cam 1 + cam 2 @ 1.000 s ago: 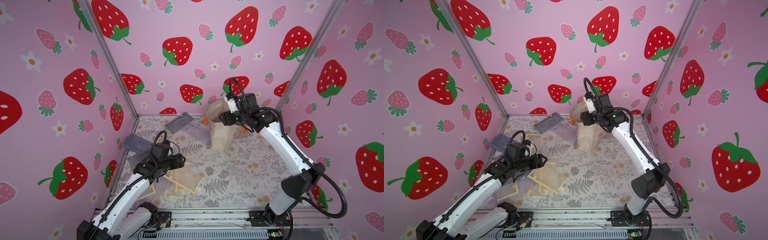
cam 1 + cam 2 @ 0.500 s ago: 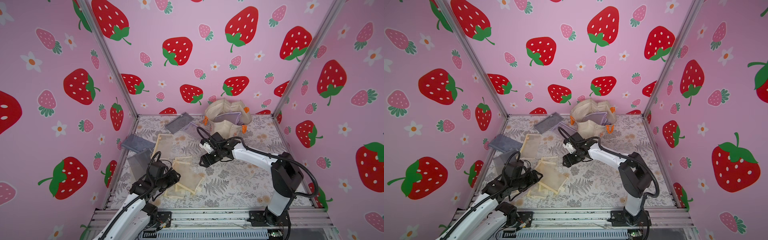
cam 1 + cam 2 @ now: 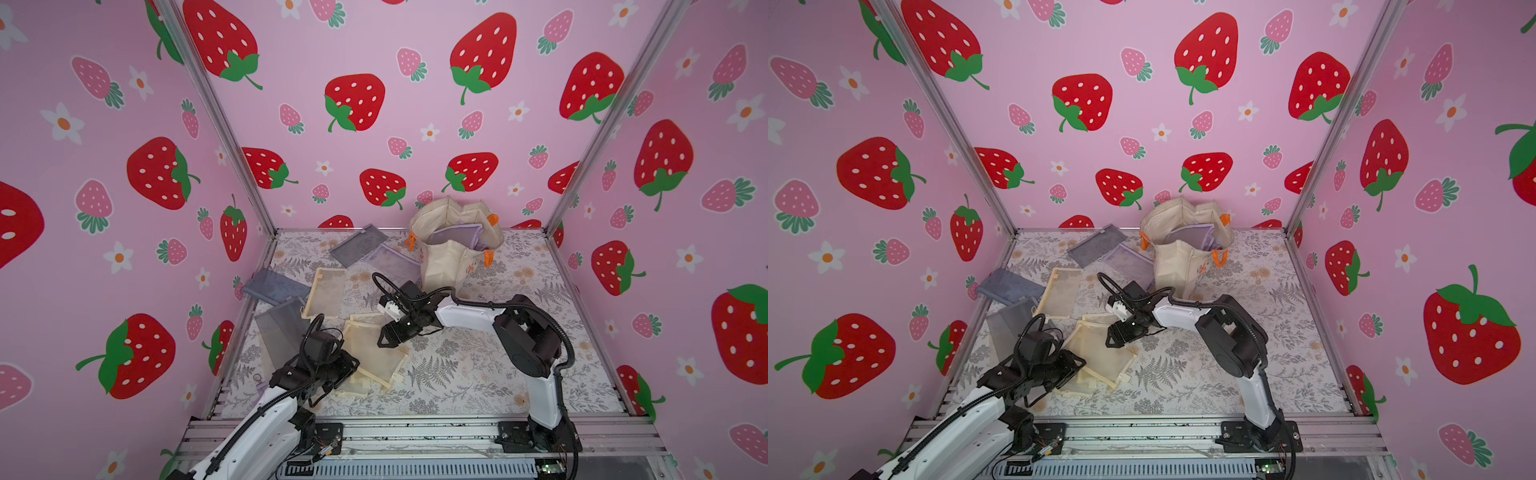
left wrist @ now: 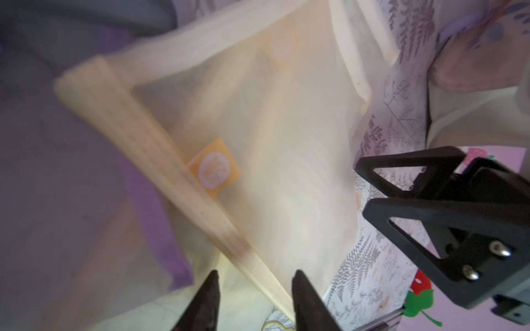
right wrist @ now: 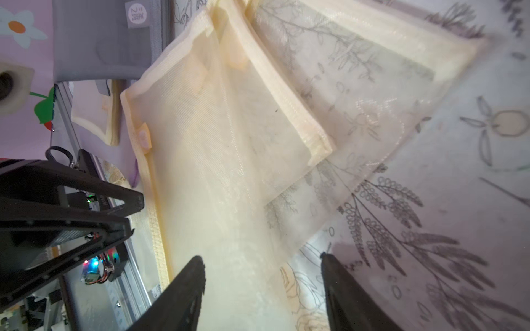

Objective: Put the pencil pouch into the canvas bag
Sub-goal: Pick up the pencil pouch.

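The fern-printed desk carries the cream canvas bag with orange handles, upright at its back edge, with a lavender pouch inside. The cream mesh pencil pouch lies toward the front-left corner, overlapping others. Above it the right claw is spread; the left claw, fingers apart, straddles a cream zip edge.

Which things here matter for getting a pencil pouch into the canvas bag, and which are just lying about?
In the job: canvas bag, cream pouch pile, left end effector, right end effector.
Lying about for now: grey pouch by back wall, lilac pouch beside bag.
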Robot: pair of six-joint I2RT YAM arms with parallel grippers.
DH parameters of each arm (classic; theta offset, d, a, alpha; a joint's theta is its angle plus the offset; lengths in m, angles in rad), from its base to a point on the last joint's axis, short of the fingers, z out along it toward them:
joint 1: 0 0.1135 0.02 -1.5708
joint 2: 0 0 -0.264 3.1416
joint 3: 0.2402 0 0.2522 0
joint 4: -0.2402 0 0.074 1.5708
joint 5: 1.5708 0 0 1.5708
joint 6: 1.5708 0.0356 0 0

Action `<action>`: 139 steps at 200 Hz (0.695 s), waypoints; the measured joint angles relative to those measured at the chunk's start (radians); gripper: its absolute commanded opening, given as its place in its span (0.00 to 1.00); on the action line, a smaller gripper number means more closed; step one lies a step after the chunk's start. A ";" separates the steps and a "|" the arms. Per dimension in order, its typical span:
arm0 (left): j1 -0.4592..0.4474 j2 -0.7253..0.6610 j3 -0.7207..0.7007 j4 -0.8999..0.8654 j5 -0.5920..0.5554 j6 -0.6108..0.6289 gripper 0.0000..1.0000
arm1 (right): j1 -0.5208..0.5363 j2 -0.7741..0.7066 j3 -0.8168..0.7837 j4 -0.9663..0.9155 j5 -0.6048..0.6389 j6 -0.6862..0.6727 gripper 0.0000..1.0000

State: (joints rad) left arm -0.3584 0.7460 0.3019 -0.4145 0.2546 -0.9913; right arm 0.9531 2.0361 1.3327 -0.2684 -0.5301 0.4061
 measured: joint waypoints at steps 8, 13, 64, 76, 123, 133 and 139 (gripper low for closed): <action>0.000 0.011 0.000 0.020 0.000 -0.001 0.37 | 0.002 0.002 0.000 0.005 -0.007 0.002 0.58; 0.000 0.016 0.000 0.031 0.000 -0.001 0.37 | 0.003 0.002 -0.001 0.008 -0.012 0.007 0.56; 0.000 0.061 0.000 0.098 -0.011 0.002 0.38 | 0.014 0.002 -0.016 0.045 -0.051 0.021 0.56; -0.002 0.062 0.000 0.092 -0.011 0.005 0.40 | 0.017 0.002 -0.019 0.048 -0.052 0.022 0.55; -0.013 -0.049 -0.007 -0.001 -0.019 -0.005 0.52 | 0.019 0.002 -0.027 0.058 -0.055 0.027 0.53; -0.013 -0.072 -0.023 -0.002 -0.019 -0.011 0.52 | 0.019 0.003 -0.027 0.060 -0.056 0.027 0.53; -0.013 -0.077 -0.034 0.000 -0.019 -0.013 0.52 | 0.019 0.005 -0.027 0.060 -0.057 0.027 0.52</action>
State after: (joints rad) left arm -0.3714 0.6689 0.2684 -0.4145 0.2356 -1.0046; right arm 0.9726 2.0411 1.3056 -0.2081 -0.5873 0.4335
